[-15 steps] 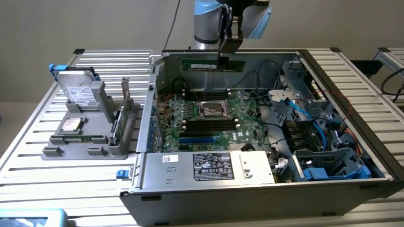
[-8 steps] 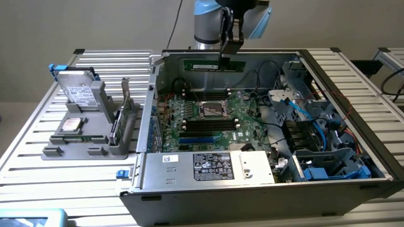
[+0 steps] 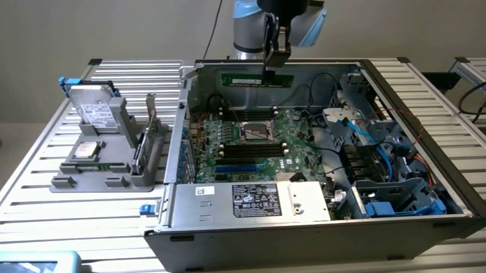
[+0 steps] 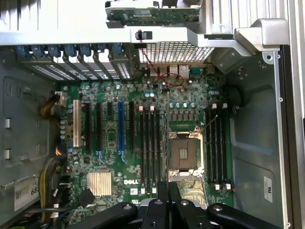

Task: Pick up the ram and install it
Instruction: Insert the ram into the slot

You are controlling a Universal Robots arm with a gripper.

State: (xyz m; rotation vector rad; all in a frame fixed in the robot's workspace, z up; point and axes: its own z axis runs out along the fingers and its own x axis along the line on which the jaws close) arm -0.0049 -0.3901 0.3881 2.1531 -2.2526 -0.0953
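Robot gripper point(image 3: 272, 70) hangs clamped on the top edge of the ram point(image 3: 247, 79), holding the green stick clear of the board over the far side of the open computer case point(image 3: 186, 119). The stick's long axis runs left to right across the exterior view, parallel to the black memory slots point(image 3: 251, 149) flanking the CPU socket point(image 3: 256, 131) on the motherboard point(image 3: 296, 133). The slots lie below the gripper, nearer the exterior camera.
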